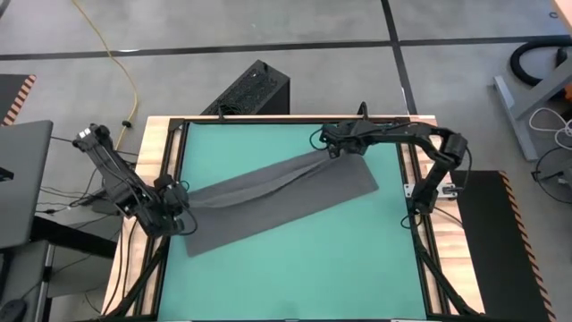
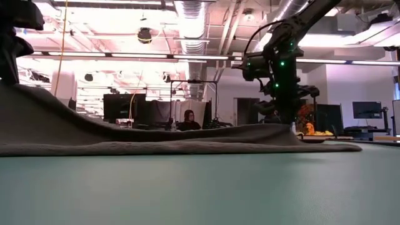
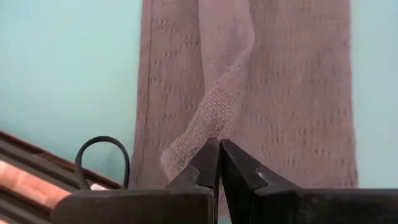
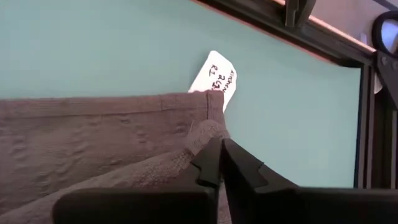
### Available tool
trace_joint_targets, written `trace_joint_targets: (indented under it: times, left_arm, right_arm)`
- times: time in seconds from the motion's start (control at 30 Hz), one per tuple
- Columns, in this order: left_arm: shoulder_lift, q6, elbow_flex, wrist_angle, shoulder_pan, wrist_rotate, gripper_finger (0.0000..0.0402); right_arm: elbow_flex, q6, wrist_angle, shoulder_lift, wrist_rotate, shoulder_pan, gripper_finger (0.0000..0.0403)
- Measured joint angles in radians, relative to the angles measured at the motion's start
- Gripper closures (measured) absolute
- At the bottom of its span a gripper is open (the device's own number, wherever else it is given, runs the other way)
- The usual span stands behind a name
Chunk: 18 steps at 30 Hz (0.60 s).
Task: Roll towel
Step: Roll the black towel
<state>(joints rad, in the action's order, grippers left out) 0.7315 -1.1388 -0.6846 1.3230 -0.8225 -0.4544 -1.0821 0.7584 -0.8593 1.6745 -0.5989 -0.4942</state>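
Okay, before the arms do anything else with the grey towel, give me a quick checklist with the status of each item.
1. Left gripper pinching the towel at its left end: ok.
2. Right gripper pinching the towel's far right corner: ok, fingers look shut on the fabric.
3. Towel lying flat: not ok, a fold ridge runs between the grippers.
4. Towel wholly on the teal mat: ok.
5. Rolling started: not ok, no roll yet.
6. White tag free of the fingers: ok.
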Motion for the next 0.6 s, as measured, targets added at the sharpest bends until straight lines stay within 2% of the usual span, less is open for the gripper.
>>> trace_joint_targets:
  times: [0.2,0.33,0.43,0.6]
  left_arm:
    - [0.045,-0.013,0.0,0.004,0.033,-0.004,0.0401]
    - [0.06,-0.035,0.0,0.007,0.063,-0.003,0.0401]
    - [0.071,-0.036,0.0,0.007,0.077,-0.002,0.0401]
    - [0.093,-0.046,0.0,0.007,0.09,-0.002,0.0401]
  right_arm:
    - [-0.014,-0.039,0.008,-0.032,0.002,-0.006,0.0319]
    - [-0.039,-0.099,-0.004,-0.034,0.088,-0.046,0.0283]
    - [-0.063,-0.129,-0.028,-0.034,0.096,-0.06,0.0253]
    - [-0.085,-0.132,-0.07,-0.035,0.12,0.002,0.0215]
